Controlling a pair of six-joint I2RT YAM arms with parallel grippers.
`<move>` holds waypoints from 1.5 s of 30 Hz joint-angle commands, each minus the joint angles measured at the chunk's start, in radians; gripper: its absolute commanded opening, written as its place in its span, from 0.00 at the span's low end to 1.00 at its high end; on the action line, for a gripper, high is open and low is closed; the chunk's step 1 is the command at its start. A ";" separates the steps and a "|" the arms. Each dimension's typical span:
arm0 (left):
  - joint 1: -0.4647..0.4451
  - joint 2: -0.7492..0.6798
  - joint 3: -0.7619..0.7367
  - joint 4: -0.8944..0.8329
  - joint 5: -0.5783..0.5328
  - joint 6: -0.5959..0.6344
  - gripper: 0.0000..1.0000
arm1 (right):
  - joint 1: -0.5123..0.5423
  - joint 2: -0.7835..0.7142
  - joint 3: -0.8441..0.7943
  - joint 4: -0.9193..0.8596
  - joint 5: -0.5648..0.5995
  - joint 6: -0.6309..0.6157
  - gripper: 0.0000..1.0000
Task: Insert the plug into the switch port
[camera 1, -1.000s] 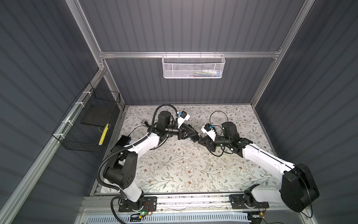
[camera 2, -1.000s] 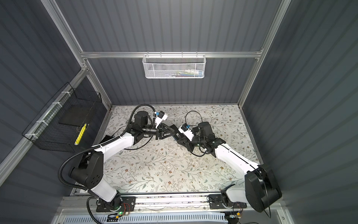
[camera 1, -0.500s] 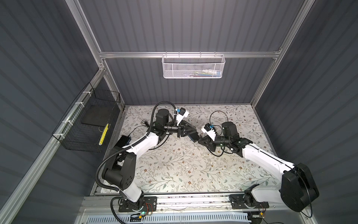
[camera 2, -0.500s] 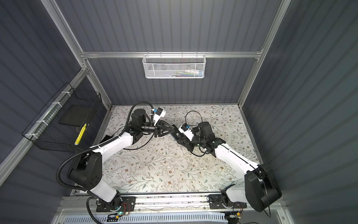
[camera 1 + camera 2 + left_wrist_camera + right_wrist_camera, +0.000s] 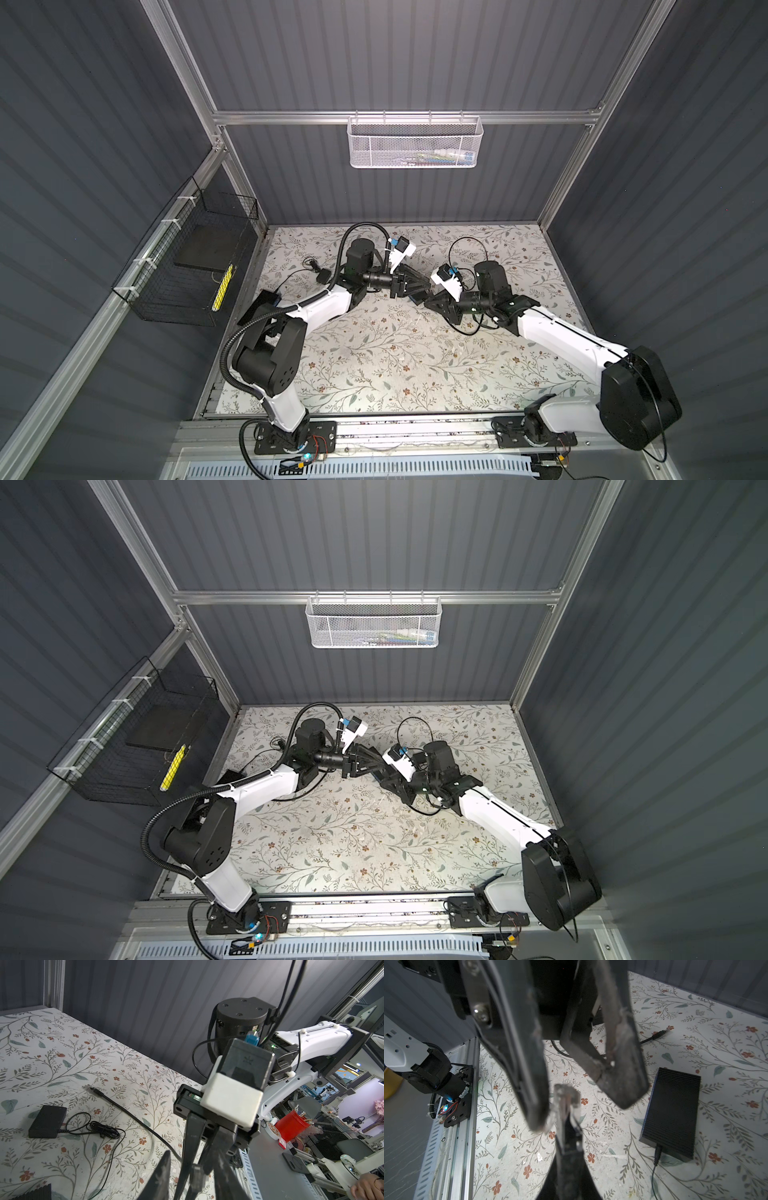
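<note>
So, looks like plug (image 5: pixel 564 1095) handover: right gripper (image 5: pixel 568 1136) clamped on it, left gripper (image 5: pixel 581 1111) jaws apart, straddling it. Next, left needs square pinch before right releases.

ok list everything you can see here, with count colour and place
plug: 1, clear, in right jaws
switch: 1, black ribbed, on table by the jaws
adapter: 1, black, on table
lead: 1, black, loose on table
white basket: 1, white mesh, back wall
black basket: 1, black wire, left wall, holds slab and yellow strip
table: 1, floral
cup: 1, red, beyond the table
left arm: 1, white and black, jaws apart, plug between them
right arm: 1, white and black, jaws shut on plug
</note>
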 commanded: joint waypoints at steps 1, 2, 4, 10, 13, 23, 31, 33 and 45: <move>0.000 0.004 0.002 0.005 0.003 0.005 0.32 | 0.001 -0.014 0.020 0.012 -0.005 0.003 0.13; 0.000 0.004 0.004 0.001 0.004 0.005 0.30 | 0.001 -0.013 0.020 0.012 -0.005 0.003 0.13; 0.001 0.004 0.005 -0.002 0.005 0.006 0.26 | 0.000 -0.010 0.020 0.013 -0.005 0.004 0.12; 0.000 0.001 0.010 -0.004 0.010 0.005 0.14 | 0.000 -0.010 0.023 0.019 0.000 0.005 0.13; 0.000 0.000 0.009 -0.007 0.011 0.005 0.10 | 0.001 -0.008 0.025 0.020 0.005 0.006 0.13; 0.000 0.000 0.027 -0.055 -0.005 0.015 0.00 | 0.007 -0.032 0.020 0.011 0.105 0.002 0.31; 0.002 -0.003 0.065 -0.212 -0.104 0.090 0.00 | 0.041 -0.119 -0.001 -0.046 0.302 -0.052 0.45; 0.001 -0.001 0.076 -0.240 -0.158 0.086 0.00 | 0.072 -0.148 -0.001 -0.078 0.375 -0.087 0.45; 0.001 0.010 0.106 -0.276 -0.261 0.012 0.00 | 0.186 -0.141 -0.032 0.028 0.718 -0.160 0.42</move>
